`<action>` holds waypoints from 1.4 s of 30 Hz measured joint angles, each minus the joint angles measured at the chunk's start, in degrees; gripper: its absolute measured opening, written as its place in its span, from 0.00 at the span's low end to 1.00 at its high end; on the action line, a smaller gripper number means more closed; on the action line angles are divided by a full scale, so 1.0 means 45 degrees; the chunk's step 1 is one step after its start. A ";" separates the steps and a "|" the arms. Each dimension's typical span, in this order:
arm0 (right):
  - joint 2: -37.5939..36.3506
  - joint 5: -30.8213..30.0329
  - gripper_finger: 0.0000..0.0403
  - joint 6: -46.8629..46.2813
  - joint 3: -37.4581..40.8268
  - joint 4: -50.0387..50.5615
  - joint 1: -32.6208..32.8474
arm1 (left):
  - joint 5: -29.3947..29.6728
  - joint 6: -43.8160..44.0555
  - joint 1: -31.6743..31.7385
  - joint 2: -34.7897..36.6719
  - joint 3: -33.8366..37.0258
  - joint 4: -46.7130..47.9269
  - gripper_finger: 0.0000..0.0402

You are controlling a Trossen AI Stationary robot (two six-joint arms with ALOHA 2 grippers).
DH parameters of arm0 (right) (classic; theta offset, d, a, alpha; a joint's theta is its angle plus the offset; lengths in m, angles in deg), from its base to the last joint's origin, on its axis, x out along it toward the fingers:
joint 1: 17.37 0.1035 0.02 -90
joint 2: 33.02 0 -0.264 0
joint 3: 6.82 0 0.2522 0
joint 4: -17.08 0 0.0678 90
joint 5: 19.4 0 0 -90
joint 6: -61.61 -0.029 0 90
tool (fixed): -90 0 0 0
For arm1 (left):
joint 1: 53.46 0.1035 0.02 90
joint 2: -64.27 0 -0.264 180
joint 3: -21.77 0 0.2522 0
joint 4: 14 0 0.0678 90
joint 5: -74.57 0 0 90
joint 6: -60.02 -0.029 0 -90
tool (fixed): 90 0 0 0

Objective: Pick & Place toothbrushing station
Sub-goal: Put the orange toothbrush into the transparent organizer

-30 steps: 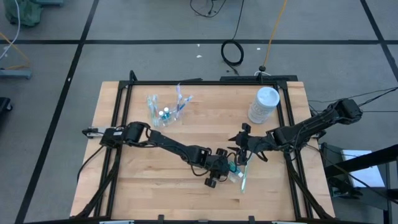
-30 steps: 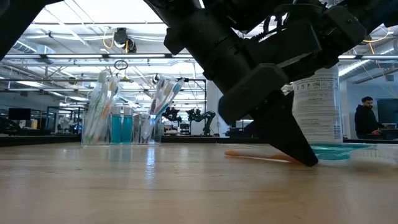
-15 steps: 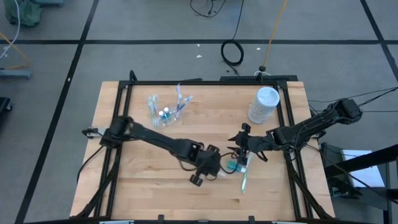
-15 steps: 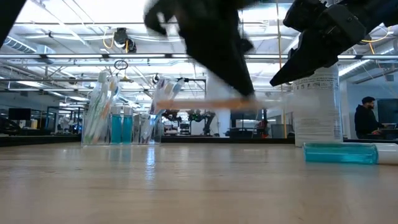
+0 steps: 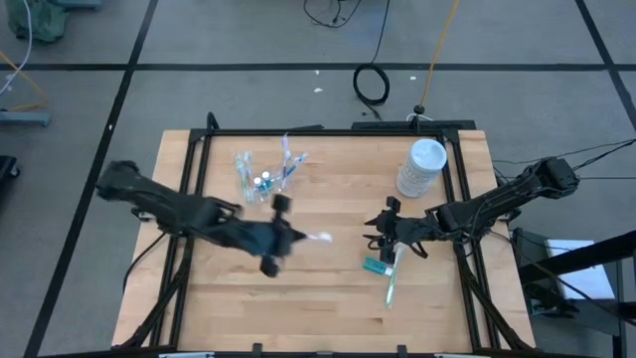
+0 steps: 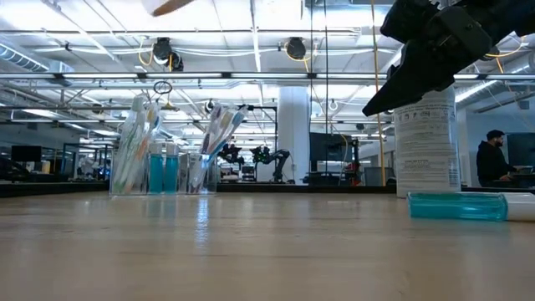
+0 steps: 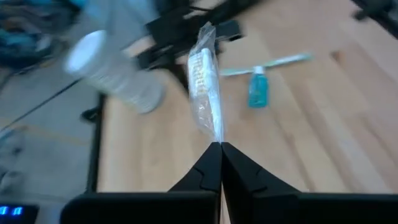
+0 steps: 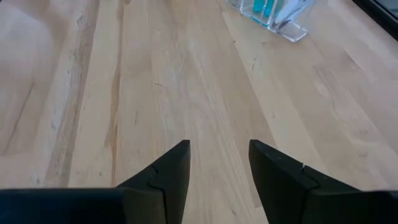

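Observation:
A clear plastic cup (image 5: 262, 180) with several pastel toothbrushes and teal tubes stands at the table's far left; it also shows in the low view (image 6: 167, 159) and the right wrist view (image 8: 273, 12). My left gripper (image 5: 296, 237) is shut on a clear-wrapped toothbrush (image 7: 205, 87), high above the table's middle. My right gripper (image 5: 388, 235) hovers open and empty over a teal tube (image 5: 375, 266) and a toothbrush (image 5: 391, 284), both lying flat on the table. My left gripper pinches the wrapped toothbrush between its two shut fingertips at the wrapper's near part (image 7: 216, 138). The brush lies along the fingers and sticks out past them, its white bristle head (image 7: 200, 68) toward the table's right. It is lifted clear of the table.
A tall white lidded container (image 5: 421, 166) stands at the far right, behind my right gripper. A black frame (image 5: 328, 131) runs around the wooden table. Bare wood lies between the cup and the teal tube.
My left gripper has risen off the table beside the teal tube with the wrapped toothbrush and gone toward the table's left and far side, toward the cup. The toothbrush is lifted clear now. The teal tube and the other toothbrush have stayed on the table.

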 joint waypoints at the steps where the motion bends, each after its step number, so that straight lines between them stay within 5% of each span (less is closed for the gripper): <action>1: 0.0000 0.0000 0.39 -0.0025 0.0000 0.0005 0.0000 | 0.0383 0.0242 0.0006 0.0690 0.0943 -0.0616 0.01; 6: 0.0000 -0.0005 0.39 -0.0030 0.0000 -0.0088 0.0000 | 0.3035 0.1098 0.0189 0.3719 0.6066 -0.5409 0.01; 12: 0.0000 -0.0010 0.39 -0.0030 0.0000 -0.0249 -0.0003 | 0.7363 0.0361 0.0498 0.5477 1.1578 -1.4425 0.01; 18: 0.0000 -0.0010 0.39 0.0061 0.0005 -0.0670 0.0000 | 0.8067 -0.1110 0.1158 0.5472 1.4896 -2.0807 0.01; 25: 0.0000 -0.0010 0.39 0.0203 0.0005 -0.0811 -0.0005 | 0.8321 -0.1000 0.2659 0.5462 1.6541 -2.1724 0.01; 32: 0.0000 -0.0010 0.39 0.0135 0.0010 -0.0811 -0.0005 | 0.6881 0.1051 0.4072 0.5048 1.7068 -2.1177 0.01; 42: 0.0000 -0.0010 0.39 0.0149 0.0010 -0.0811 -0.0005 | 0.9272 0.2369 0.2968 0.4063 1.7097 -1.9854 0.01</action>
